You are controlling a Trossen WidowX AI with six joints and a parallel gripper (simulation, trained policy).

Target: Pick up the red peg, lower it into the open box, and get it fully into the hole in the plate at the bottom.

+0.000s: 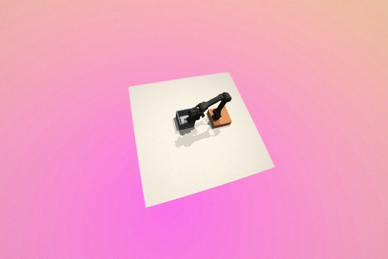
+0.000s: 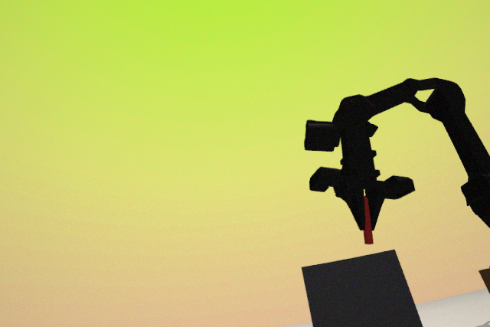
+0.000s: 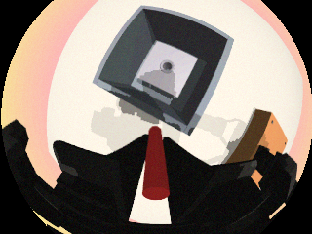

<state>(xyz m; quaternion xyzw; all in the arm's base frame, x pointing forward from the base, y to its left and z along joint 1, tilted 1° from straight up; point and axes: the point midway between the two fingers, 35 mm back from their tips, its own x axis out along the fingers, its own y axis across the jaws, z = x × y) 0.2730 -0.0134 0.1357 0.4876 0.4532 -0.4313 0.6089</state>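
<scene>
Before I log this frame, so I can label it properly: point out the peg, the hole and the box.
Peg [image 2: 368,228] [image 3: 156,168]: exterior, wrist; its side.
Hole [image 3: 167,65]: wrist; its dark middle.
Box [image 1: 185,126] [image 2: 360,292] [image 3: 211,83]: top, exterior, wrist; its walls.
</scene>
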